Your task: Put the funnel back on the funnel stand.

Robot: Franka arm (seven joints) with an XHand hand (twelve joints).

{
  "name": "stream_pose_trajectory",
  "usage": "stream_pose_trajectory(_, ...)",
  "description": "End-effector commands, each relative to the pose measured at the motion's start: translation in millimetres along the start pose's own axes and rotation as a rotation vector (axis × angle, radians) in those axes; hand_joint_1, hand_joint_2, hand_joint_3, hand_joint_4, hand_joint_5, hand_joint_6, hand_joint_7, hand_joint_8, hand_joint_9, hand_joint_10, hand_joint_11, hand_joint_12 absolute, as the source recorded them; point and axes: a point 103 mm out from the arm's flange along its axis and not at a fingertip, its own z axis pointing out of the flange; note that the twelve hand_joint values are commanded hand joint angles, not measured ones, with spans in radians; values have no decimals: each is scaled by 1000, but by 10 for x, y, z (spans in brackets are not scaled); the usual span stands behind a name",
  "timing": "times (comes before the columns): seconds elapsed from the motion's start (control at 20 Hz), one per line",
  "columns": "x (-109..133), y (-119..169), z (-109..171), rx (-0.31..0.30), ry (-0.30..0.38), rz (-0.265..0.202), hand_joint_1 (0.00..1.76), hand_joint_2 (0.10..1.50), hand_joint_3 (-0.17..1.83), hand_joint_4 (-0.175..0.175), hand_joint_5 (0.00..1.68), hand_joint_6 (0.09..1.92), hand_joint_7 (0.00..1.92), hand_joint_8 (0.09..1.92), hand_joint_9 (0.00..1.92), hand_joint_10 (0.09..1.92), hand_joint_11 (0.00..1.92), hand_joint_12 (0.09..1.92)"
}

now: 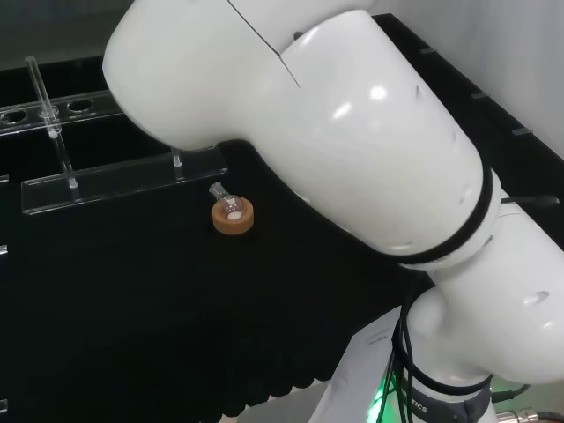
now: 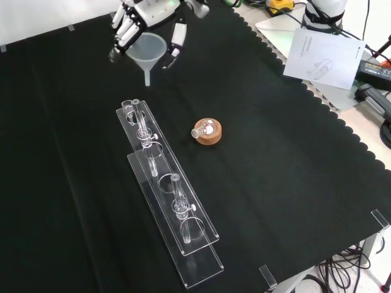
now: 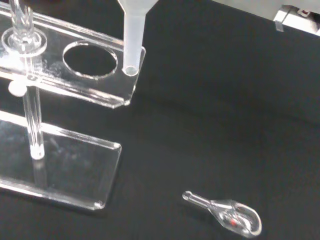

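Hand (image 2: 146, 18) fingers curled round white funnel (image 2: 146, 52), held upright above black cloth, just beyond end of clear funnel stand (image 2: 168, 195); small flask on cork ring (image 2: 208, 131) nearby.

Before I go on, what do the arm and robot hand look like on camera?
The arm is glossy white with bulky rounded links and a black band at one joint; black cables run by its base. The robot hand is black and white, with white fingers.
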Motion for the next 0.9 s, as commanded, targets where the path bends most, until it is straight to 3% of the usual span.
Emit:
stream_pose_trajectory(0.05,153,524,60,-12,44,-63,732,794,473,-40,453,87,537,682,1052,418,710,1228)
stream_pose_trajectory(0.45,175,747,226,6,54,-71,733,793,474,-40,454,87,530,679,1052,418,711,1227)
stream_pose_trajectory(0.9,228,770,389,35,65,-82,734,791,476,-41,454,87,526,681,1051,420,712,1226)
